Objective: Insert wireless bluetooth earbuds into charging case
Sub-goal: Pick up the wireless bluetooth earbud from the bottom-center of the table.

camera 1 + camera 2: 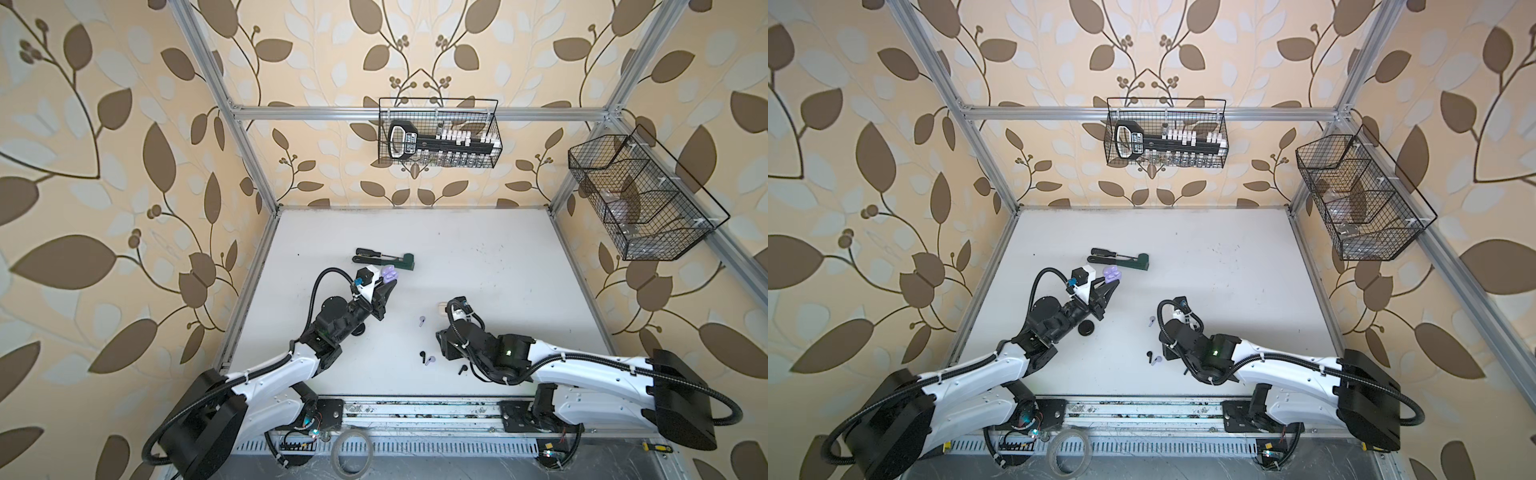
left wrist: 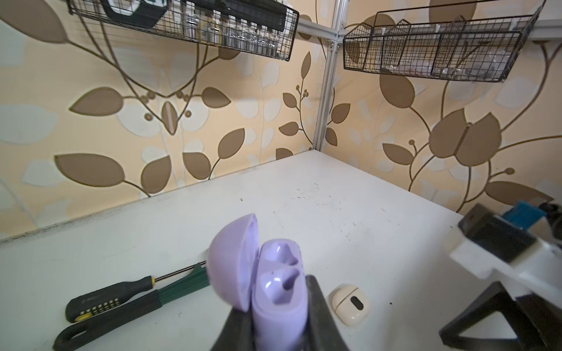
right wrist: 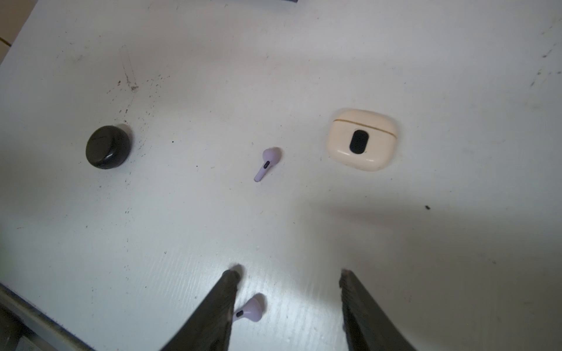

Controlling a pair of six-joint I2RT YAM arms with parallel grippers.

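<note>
Closest to the left wrist lens is the left tool (image 2: 278, 319), its fingers (image 2: 317, 304) clamped on the body of the lilac case (image 2: 279, 273). The lid is swung open and both sockets are empty. Beyond it on the surface (image 2: 334, 197) lie a shut cream case (image 2: 349, 305) and a screwdriver (image 2: 112, 296).

From the right wrist, the right tool (image 3: 289, 273) stands apart with nothing gripped. The near lilac earbud (image 3: 250, 310) lies on the surface just beside one finger, well off the middle of the gap. Farther out rests the far lilac earbud (image 3: 267, 164), between the black case (image 3: 108, 147) and the cream case (image 3: 362, 139), both shut.

In both top views the left tool (image 1: 386, 286) holds the lilac case (image 1: 390, 274) at about 11 o'clock from the right tool (image 1: 441, 347), well apart from it. The near lilac earbud (image 1: 430, 360) sits at 7 o'clock of that tool, just beside a black earbud (image 1: 422, 355). The far lilac earbud (image 1: 422, 321) lies at 10 o'clock.

As I read it, the step in hand is the pick of the near lilac earbud — no bud is seated yet. The next move calls for a small sideways shift to centre the bud in the gap. After that comes a drop to the surface and a soft close that leaves the black earbud alone. Last is a carry toward 11 o'clock, stem aimed at a socket.
</note>
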